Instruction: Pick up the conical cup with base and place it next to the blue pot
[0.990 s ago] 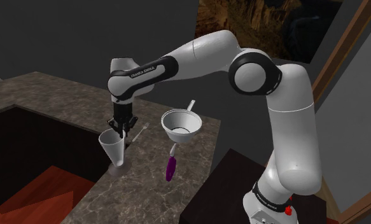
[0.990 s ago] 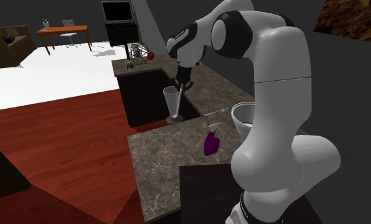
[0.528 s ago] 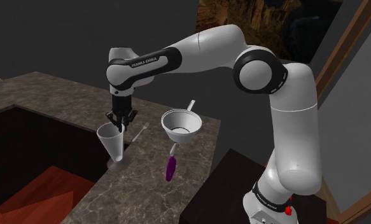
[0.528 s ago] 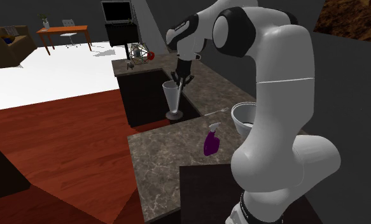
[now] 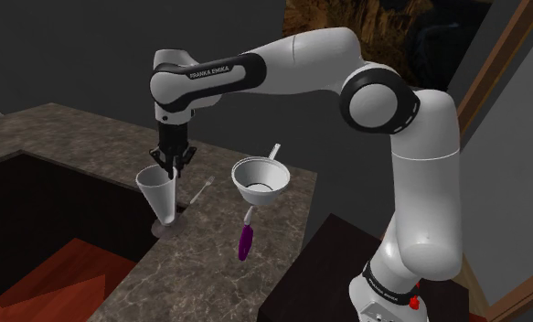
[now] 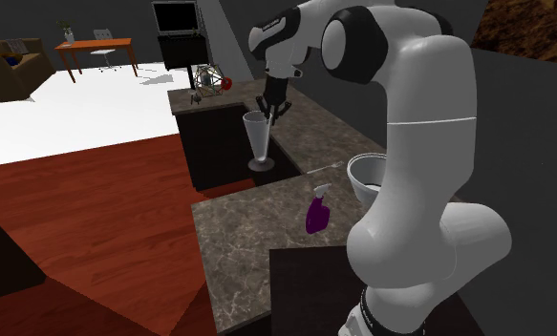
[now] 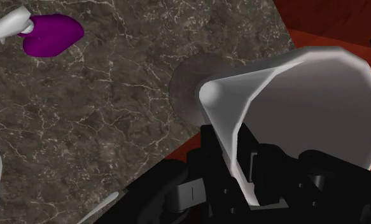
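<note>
Now the conical cup [image 5: 160,194] sits higher in the shoulder view than it did a second ago, and the arm's forearm has risen with it. Its round foot [image 5: 168,226] has come up from the stone bench [image 5: 72,137] and seems to hang just clear of it, close to the bench's edge. The second exterior view agrees: the cup [image 6: 258,141] and the hand [image 6: 269,113] both stand higher than before. That suggests the pick is done and the carry can begin.

The hand [image 5: 172,167] comes straight down onto the cup's rim at the rim's one o'clock side. In the wrist view the two black fingers [image 7: 266,167] are closed on the cup's thin wall [image 7: 231,137], one inside the mouth and one outside, so only the wall's thickness separates them. The cup hangs upright from this pinch, with nothing else touching it.

The pot [image 5: 260,178], drawn pale grey rather than blue, stands on the bench at about three o'clock from the cup, still apart from it. Its pale handle points toward one o'clock. The bench between cup and pot holds a thin pale utensil [image 5: 198,192], which the cup will probably have to pass over.
</note>
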